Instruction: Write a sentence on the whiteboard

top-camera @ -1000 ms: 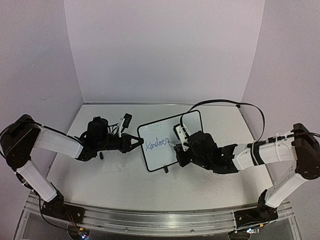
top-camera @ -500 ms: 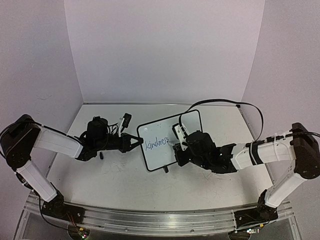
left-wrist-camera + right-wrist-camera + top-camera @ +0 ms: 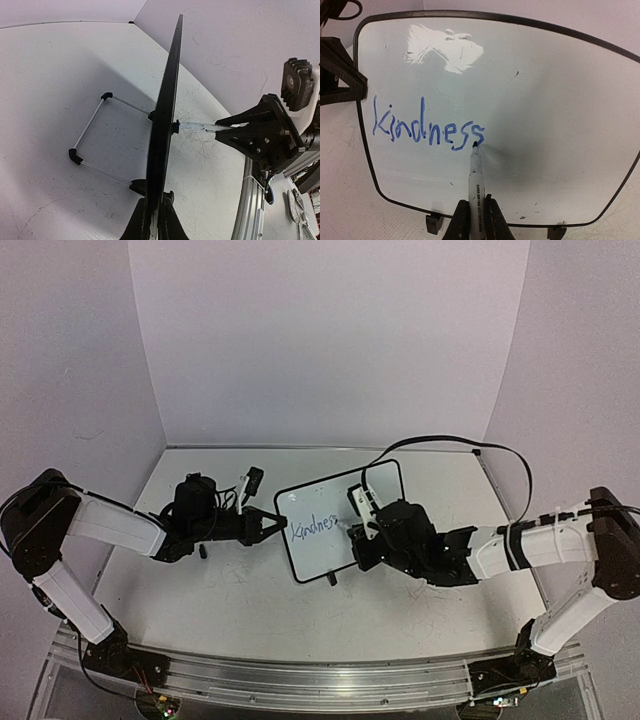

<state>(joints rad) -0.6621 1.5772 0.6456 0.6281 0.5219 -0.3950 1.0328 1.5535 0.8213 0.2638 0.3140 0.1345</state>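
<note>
The whiteboard (image 3: 325, 515) stands tilted at the table's middle, black-framed, seen edge-on in the left wrist view (image 3: 165, 110) and face-on in the right wrist view (image 3: 530, 100). Blue writing (image 3: 427, 127) on it reads "Kindness"; it also shows in the top view (image 3: 312, 528). My left gripper (image 3: 276, 523) is shut on the board's left edge (image 3: 156, 210). My right gripper (image 3: 476, 220) is shut on a white marker (image 3: 475, 175), whose tip touches the board at the last "s". The right gripper (image 3: 358, 532) sits in front of the board.
The board's wire stand with black feet (image 3: 90, 145) rests behind it on the scuffed white tabletop (image 3: 250, 590). A small black object (image 3: 250, 480) lies in front of the left arm. A black cable (image 3: 470, 448) arcs over the right arm. Purple walls enclose the table.
The right gripper has shifted slightly right along the board with the marker, and the last letters of the word have been drawn. The left arm has not moved.
</note>
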